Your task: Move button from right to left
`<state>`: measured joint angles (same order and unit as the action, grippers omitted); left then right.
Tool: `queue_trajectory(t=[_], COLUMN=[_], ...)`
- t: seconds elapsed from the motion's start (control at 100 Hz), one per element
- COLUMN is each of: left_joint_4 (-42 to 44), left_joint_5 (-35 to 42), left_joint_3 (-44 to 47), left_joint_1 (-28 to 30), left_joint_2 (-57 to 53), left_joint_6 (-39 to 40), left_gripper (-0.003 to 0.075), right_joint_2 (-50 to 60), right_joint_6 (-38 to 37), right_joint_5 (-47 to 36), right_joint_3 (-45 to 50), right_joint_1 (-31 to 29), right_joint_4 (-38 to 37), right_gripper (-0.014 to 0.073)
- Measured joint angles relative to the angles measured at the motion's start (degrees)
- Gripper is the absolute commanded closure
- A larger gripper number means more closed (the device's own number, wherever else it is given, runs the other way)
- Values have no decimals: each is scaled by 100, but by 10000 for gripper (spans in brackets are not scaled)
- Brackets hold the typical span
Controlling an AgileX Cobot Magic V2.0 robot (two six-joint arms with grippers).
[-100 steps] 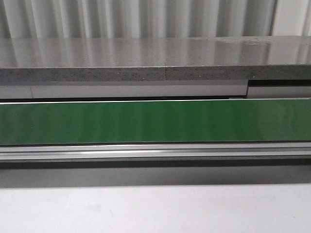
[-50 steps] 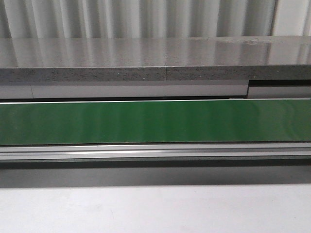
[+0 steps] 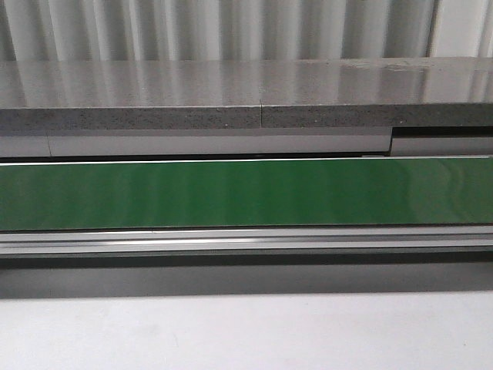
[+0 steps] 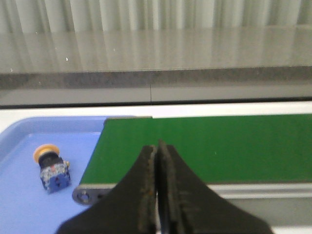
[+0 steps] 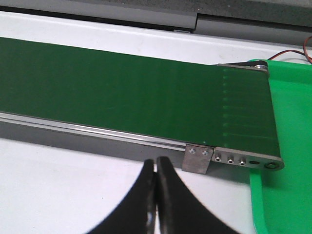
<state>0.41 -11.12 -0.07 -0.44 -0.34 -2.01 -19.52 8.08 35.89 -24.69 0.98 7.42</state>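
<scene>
Straight ahead, we face a long green conveyor belt (image 3: 246,193) running across the front view, with a grey stone-like ledge (image 3: 246,92) behind it and a pale tabletop (image 3: 246,331) in front. Neither of our arms shows in that view.

From our left wrist, we see the left gripper (image 4: 157,195) with its dark jaws pressed together, holding nothing. It hangs over the belt's near edge, close to the belt's end roller. Just beside that end lies a light blue tray (image 4: 29,214). The button (image 4: 51,168) rests inside this tray, tipped over, its yellow-orange cap towards the far side and its bluish block nearer us. It sits well apart from the gripper.

From our right wrist, the right gripper (image 5: 156,200) is likewise closed and empty, above the tabletop beside the belt's metal frame. A bright green tray (image 5: 287,146) borders the belt's other end.
</scene>
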Motion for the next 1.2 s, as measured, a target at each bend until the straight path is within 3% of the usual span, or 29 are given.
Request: queue_trajectory(t=[1.2], left_joint_4=[-41], left_joint_5=[-7], left_joint_3=[0], left_joint_1=[0], left_joint_2=[0], left_joint_6=[0], left_gripper=[740], right_joint_2=[9], right_joint_6=[0], right_joint_5=[-138], right_joint_3=[26], right_joint_1=[0], right_joint_4=[-100], right_gripper=[660])
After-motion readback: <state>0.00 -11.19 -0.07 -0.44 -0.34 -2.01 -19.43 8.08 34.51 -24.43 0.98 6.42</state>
